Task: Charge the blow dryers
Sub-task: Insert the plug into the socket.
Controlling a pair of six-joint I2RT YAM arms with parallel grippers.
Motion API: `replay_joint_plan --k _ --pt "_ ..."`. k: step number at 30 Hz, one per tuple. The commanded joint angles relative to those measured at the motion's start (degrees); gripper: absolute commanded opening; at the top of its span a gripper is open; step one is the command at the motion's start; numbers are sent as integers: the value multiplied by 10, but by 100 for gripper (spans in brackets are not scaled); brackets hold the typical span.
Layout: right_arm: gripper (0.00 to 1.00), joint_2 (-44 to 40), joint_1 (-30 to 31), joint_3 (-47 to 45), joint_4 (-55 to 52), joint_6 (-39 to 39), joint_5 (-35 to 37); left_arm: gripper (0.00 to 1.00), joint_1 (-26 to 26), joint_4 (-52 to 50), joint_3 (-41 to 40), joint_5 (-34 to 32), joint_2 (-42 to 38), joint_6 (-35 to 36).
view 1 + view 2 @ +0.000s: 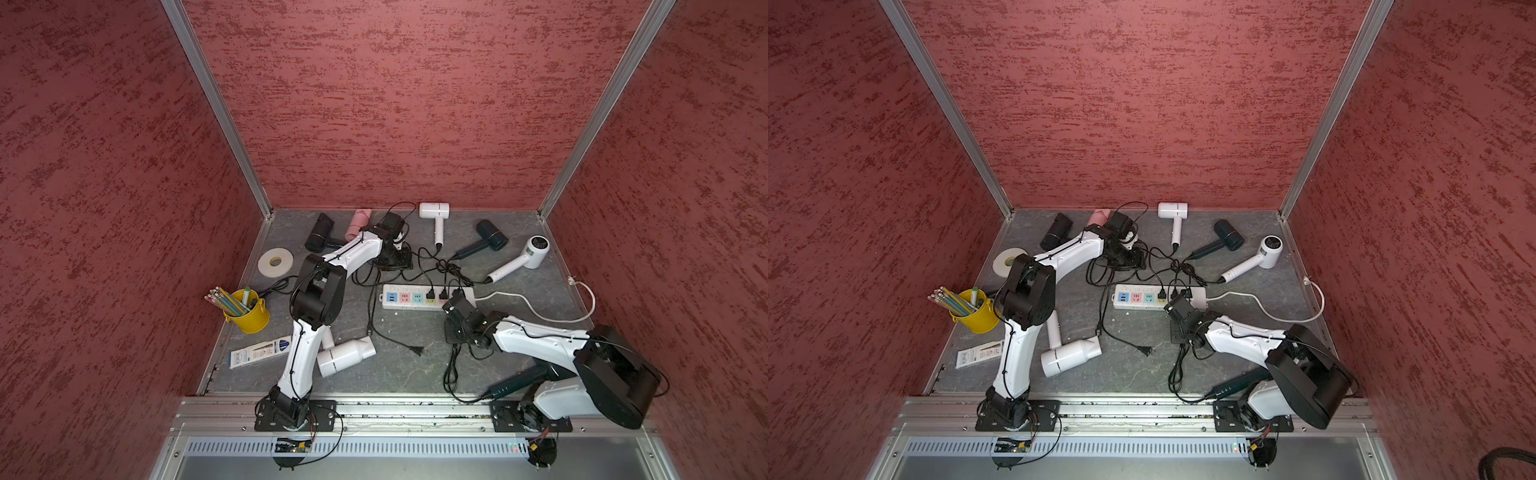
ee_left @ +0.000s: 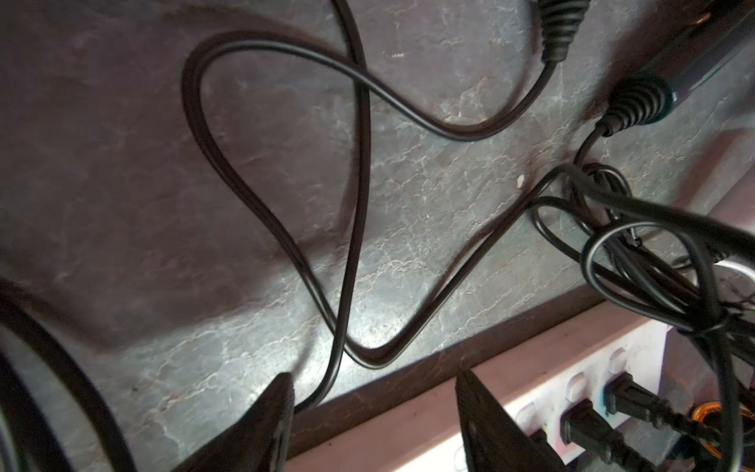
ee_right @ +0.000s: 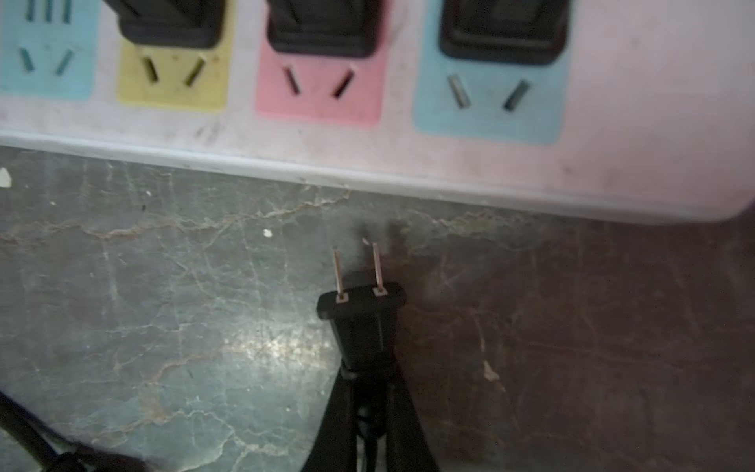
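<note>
Right gripper (image 3: 369, 367) is clenched on a black plug (image 3: 361, 314), prongs aimed at the power strip (image 3: 367, 163) just ahead but not touching it. Three of its sockets hold plugs. Left gripper (image 2: 380, 412) has its fingers spread over the table (image 2: 122, 204). A cord (image 2: 351, 204) runs past one finger, nothing pinched. The blow dryers lie scattered round the strip: white dryer (image 1: 434, 216) at the back wall, dark green dryer (image 1: 490, 237) near it, second white dryer (image 1: 345, 355) by my left arm.
</note>
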Motion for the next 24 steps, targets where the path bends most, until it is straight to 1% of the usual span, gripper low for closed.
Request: replay_joint_plan --k 1,5,8,11,15,18,24 --pt "0 28 -2 27 -5 -4 25 64 0 8 5 14 13 -2" --pt "0 45 -3 47 -3 -22 57 64 4 18 -10 16 13 0" --pt "0 57 -6 64 9 -56 79 64 8 31 -35 22 8 -1" --pt "0 64 -21 74 25 -96 95 63 11 48 -63 31 0 -6" --pt "0 71 -47 94 37 -151 89 63 9 61 -92 37 -6 -7" --pt "0 67 -64 105 40 -185 69 63 7 72 -114 42 -11 -10" --pt "0 71 -87 113 21 -203 56 62 1 100 -168 66 -31 -20"
